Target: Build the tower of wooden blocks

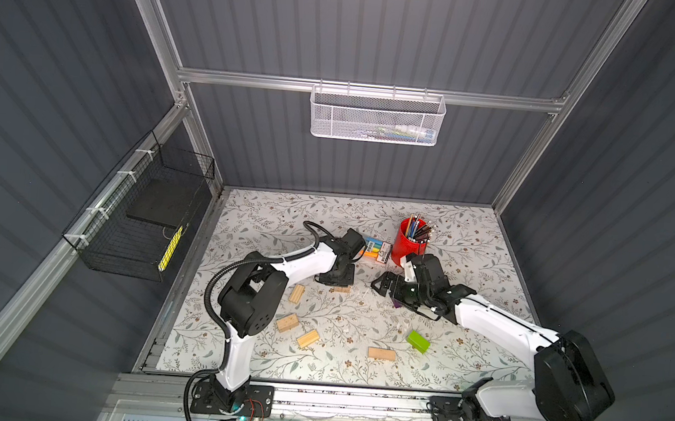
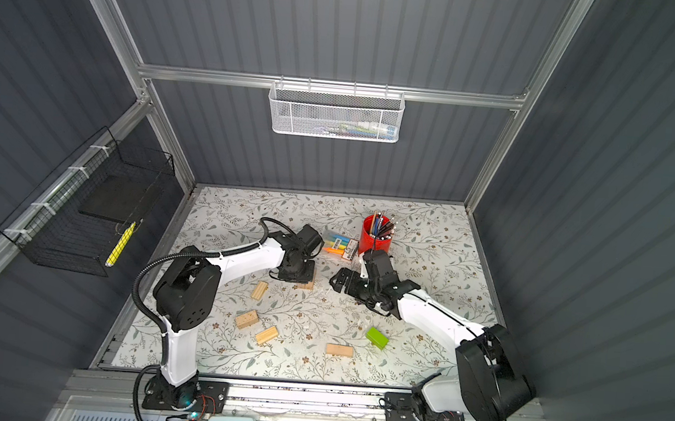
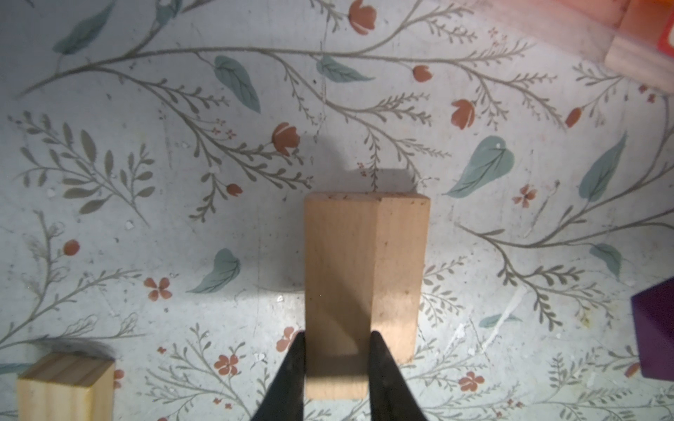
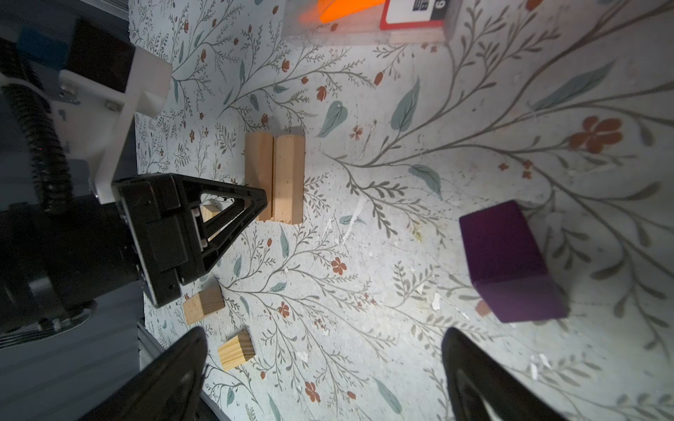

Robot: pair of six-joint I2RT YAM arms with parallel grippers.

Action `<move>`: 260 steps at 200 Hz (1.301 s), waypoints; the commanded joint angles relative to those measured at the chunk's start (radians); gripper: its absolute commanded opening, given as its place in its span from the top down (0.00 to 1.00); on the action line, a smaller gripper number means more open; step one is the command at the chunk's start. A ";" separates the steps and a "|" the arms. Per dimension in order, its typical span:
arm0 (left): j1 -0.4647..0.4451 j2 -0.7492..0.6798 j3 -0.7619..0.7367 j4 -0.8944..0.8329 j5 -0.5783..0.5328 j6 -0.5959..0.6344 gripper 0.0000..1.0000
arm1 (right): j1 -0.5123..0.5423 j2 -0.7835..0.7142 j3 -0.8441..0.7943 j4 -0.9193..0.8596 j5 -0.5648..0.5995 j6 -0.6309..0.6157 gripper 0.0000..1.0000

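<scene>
My left gripper (image 3: 335, 337) is shut on a tan wood block (image 3: 337, 277), held low over the table, side against a second tan block (image 3: 399, 262). The right wrist view shows this pair (image 4: 275, 175) with the left gripper's fingers (image 4: 251, 204) on it. In both top views the left gripper (image 1: 336, 280) (image 2: 299, 274) covers the pair. My right gripper (image 4: 324, 337) (image 1: 383, 284) is open and empty near the purple block (image 4: 508, 262). The green block (image 1: 418, 342) and several loose tan blocks (image 1: 287, 322) lie nearer the front. No tower stands.
A red pencil cup (image 1: 408, 244) and a clear pack of highlighters (image 1: 378, 250) stand just behind the two grippers. A white mesh basket (image 1: 377, 117) hangs on the back wall. On the left wall hangs a black wire basket (image 1: 138, 223).
</scene>
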 commanded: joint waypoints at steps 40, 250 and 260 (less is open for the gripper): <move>-0.004 0.014 0.014 0.001 0.012 0.020 0.71 | -0.002 -0.001 0.021 0.012 -0.012 0.001 0.01; -0.007 -0.340 -0.207 0.050 -0.013 -0.020 0.37 | 0.164 -0.048 0.070 -0.356 0.103 -0.104 0.01; -0.010 -0.385 -0.258 0.083 0.013 -0.023 0.34 | 0.184 -0.047 0.063 -0.380 0.105 -0.100 0.01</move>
